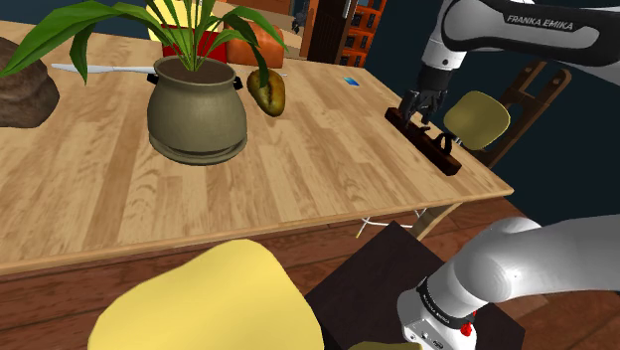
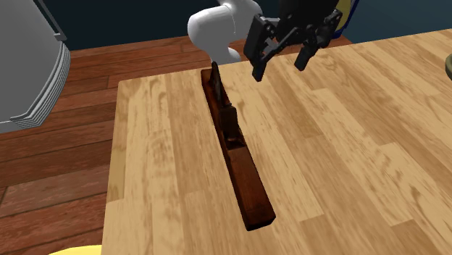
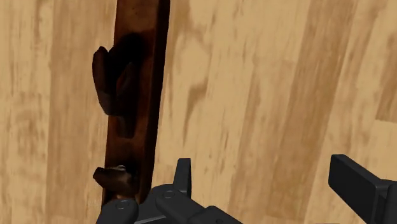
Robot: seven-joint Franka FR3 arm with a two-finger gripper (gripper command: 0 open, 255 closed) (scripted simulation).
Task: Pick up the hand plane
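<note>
**Approach to the plane.** The long dark plane (image 2: 235,148) lay flat on the counter (image 2: 348,145), close to the edge at the shoulder view's right. In the second exterior view its length ran from near to far. The gripper (image 2: 279,67) hung above the plane's far end, offset to that view's right. Its fingers (image 3: 359,184) stood apart and empty, with the plane outside them. A sound grasp would likely require shifting sideways until the fingers straddled the narrow body, then descending and closing across its width near the middle.
</note>
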